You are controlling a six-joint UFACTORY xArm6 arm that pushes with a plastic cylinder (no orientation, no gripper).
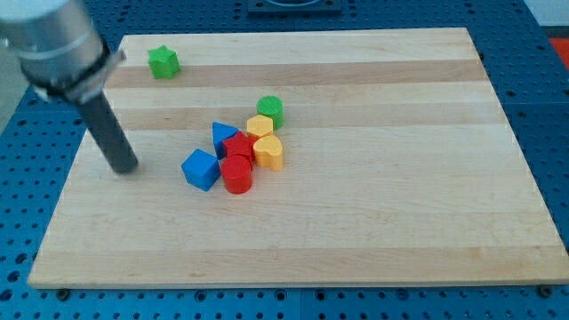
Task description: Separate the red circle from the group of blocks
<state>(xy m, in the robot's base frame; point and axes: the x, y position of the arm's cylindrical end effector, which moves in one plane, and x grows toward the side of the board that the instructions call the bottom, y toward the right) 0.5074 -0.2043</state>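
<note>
The red circle (237,176) sits at the bottom of a tight cluster of blocks near the board's middle. It touches a red block (238,148) above it, a blue cube (201,169) on its left and a yellow heart-like block (268,152) at its upper right. A blue triangle (224,136), a yellow block (260,126) and a green cylinder (270,110) make up the cluster's top. My tip (123,166) rests on the board to the view's left of the cluster, apart from the blue cube.
A green star-like block (164,61) lies alone near the top left of the wooden board (382,196). The board sits on a blue perforated table. The arm's grey body fills the view's top left corner.
</note>
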